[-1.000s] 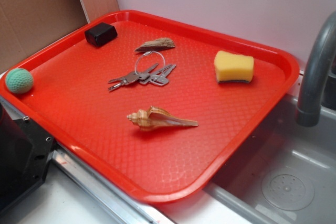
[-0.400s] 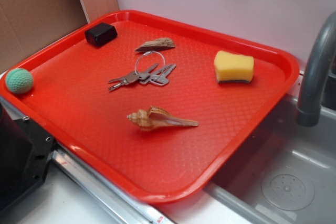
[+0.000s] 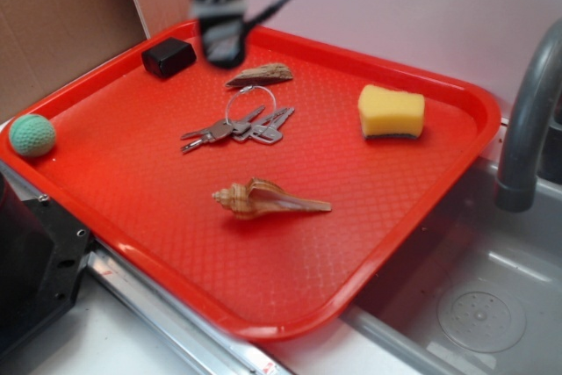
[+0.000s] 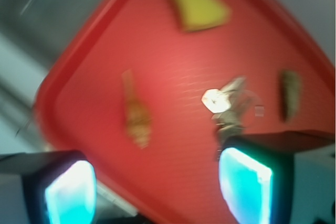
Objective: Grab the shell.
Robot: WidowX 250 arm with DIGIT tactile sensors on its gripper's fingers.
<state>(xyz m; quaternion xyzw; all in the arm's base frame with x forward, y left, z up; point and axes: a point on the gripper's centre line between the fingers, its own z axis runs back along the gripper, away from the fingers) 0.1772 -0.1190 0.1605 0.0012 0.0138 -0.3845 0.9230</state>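
The shell (image 3: 268, 198) lies on its side in the near-middle of the red tray (image 3: 457, 186), just in front of the keys (image 3: 235, 129). The pincer (image 3: 221, 48) hangs released and empty above the tray's far edge.

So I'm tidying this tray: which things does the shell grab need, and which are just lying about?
Needed:
shell
claw, open, high above the tray

Lying about:
keys on wire ring
yellow sponge
black block
green ball
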